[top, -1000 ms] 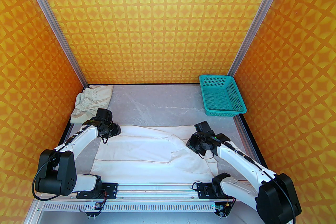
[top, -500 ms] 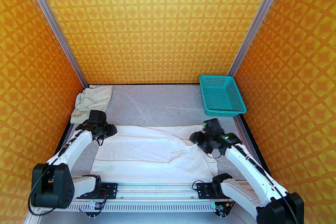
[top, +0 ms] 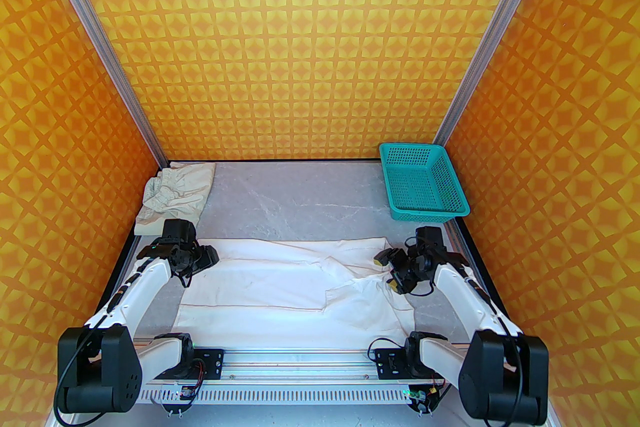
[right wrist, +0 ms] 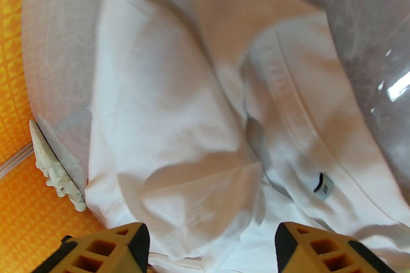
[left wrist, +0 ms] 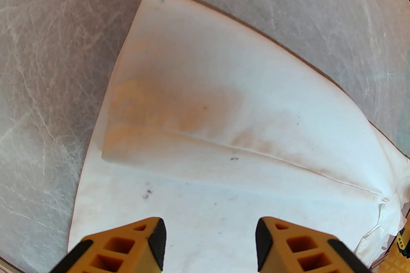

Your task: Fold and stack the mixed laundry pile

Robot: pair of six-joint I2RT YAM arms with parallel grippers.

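The white pair of trousers lies spread flat across the near half of the table, with its legs to the left and its waistband at the right. The beige-cream piece [top: 172, 197] with its gathered band sits bunched in the far left corner. My left gripper [top: 211, 258] hovers over the trousers' far left corner, and in the left wrist view it [left wrist: 211, 243] stands open above the white cloth [left wrist: 224, 105] with nothing between its fingers. My right gripper [top: 389, 272] is at the trousers' far right edge, and in the right wrist view it [right wrist: 213, 249] is open above rumpled cloth [right wrist: 179, 99] bearing a small tag [right wrist: 323, 187].
A teal mesh basket [top: 425, 182] stands at the far right against the wall. Orange patterned walls close in the table on three sides. Bare grey table [top: 310, 204] lies between the trousers and the back wall.
Both arms have drawn outward toward the side walls. The right gripper has opened and let the trousers' right side drop; the left gripper has opened wider and moved left.
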